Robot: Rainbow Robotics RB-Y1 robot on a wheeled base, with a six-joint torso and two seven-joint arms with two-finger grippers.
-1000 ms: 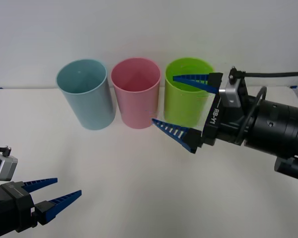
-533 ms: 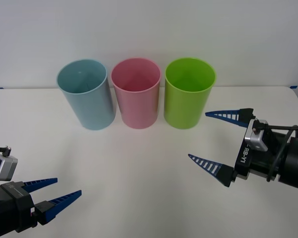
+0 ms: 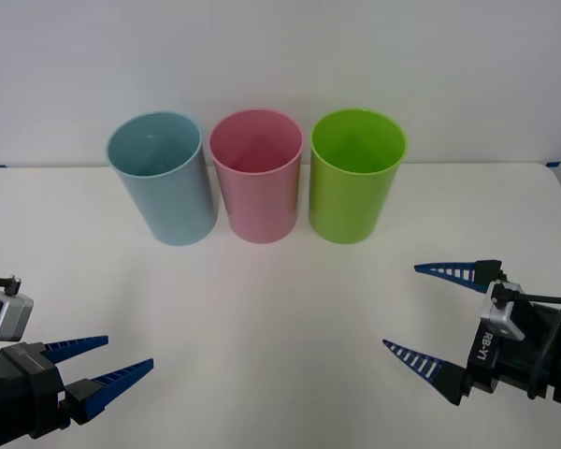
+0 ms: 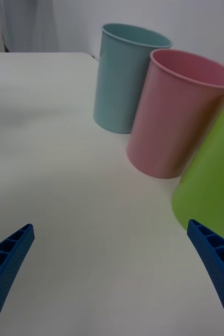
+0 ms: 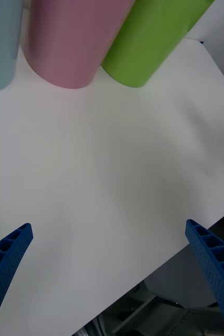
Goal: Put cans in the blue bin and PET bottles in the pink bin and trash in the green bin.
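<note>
Right gripper [image 3: 437,318] low at near right, fingers spread wide and empty, well apart from the bins. Left gripper [image 3: 101,368] parked near left, likewise spread. Far across the table [image 3: 262,309], side by side: blue bin [image 3: 164,182], pink bin [image 3: 258,178], green bin [image 3: 355,178]. No can on the table; sorting likely done.

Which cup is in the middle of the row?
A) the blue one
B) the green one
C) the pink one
C: in the front view the pink bin stands between the blue bin on the robot's left and the green bin on its right.
</note>
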